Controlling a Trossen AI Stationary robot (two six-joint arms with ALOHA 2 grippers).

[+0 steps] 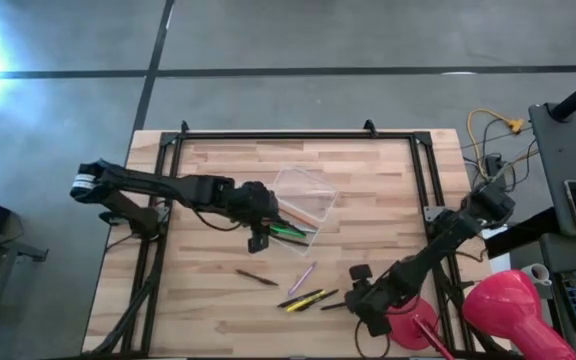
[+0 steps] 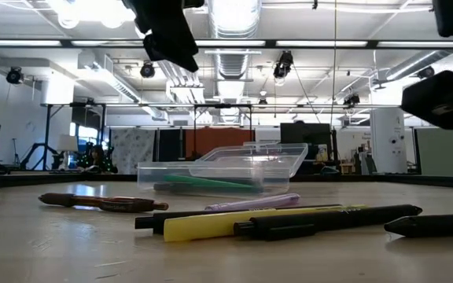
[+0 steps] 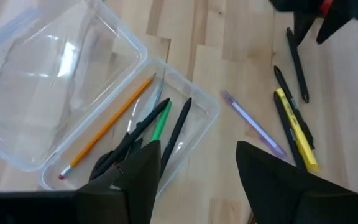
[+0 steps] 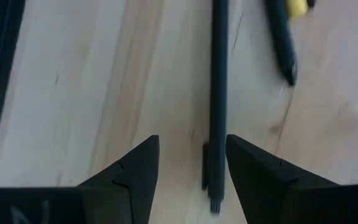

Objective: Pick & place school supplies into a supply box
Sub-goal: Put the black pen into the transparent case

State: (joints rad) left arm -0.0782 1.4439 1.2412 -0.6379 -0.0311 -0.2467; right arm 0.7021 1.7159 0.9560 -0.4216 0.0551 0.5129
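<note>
Your left end effector [image 1: 258, 238] hangs above the near edge of the supply box [image 1: 308, 198], fingers [image 3: 135, 180] partly open with nothing between them. Through its wrist camera you look down into the clear box: an orange pencil [image 3: 107, 126] lies along it, with a green pen [image 3: 160, 121] and a dark pen [image 3: 178, 127] beside it. The box's lid [image 3: 48, 81] stands open on the far side of those pens. In the low view the box sits mid-counter with the green pen showing through its wall.

Outside the box, on the wooden counter [image 1: 218, 300], a pale lilac pen [image 1: 302, 277] lies just beyond the box's near corner. Farther from the box than that lie a yellow pen [image 1: 308, 299] and a couple of dark pens close alongside it. A dark brown pen [image 1: 256, 277] lies on its own, near the box on your left arm's side.

Your right end effector [image 1: 361, 292] is low at the counter, well apart from the box, next to the yellow pen group. Its fingers [image 4: 129, 180] are parted narrowly, astride a dark pen [image 4: 219, 81] that runs between them without being clamped.
</note>
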